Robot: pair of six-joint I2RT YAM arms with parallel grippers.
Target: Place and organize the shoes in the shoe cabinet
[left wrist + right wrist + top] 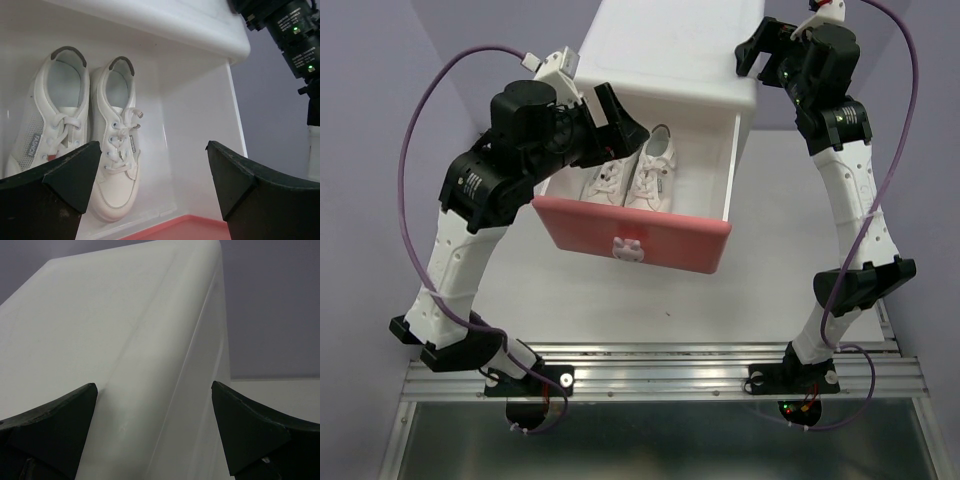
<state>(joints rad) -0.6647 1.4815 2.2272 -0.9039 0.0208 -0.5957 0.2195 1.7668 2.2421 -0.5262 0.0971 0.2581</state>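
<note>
Left tool (152, 150): fingers spread wide, nothing between them, hanging over the rear left part of the pulled-out drawer (720, 170). Right tool (154, 387): likewise spread wide and holding nothing, its fingers either side of the right top edge of the cabinet (670, 50); whether they touch the plastic cannot be told. The white shoes (630, 180) lie in the drawer just below and ahead of the left tool, side by side and touching. Their long axes run along the drawer's line of travel, heels toward the cabinet body and toes toward the pink front (670, 240). The pair fills the half of the drawer under the left tool; the half toward the right tool is bare. The orange pair appears in no view, so its location cannot be stated. The lower drawer is not visible from above. Judgement: the white pair is stowed, and the step that follows is either filling the bare half or pushing the drawer in. For a push, the deciding relation is that the pink front and its knob (628, 247) lie on the near side of the left tool, toward the arm bases, above the table (670, 310). The left arm is the nearer. The right tool is placed to steady the cabinet. Risk: a push off the drawer's axis may skew it or shift the cabinet.
</note>
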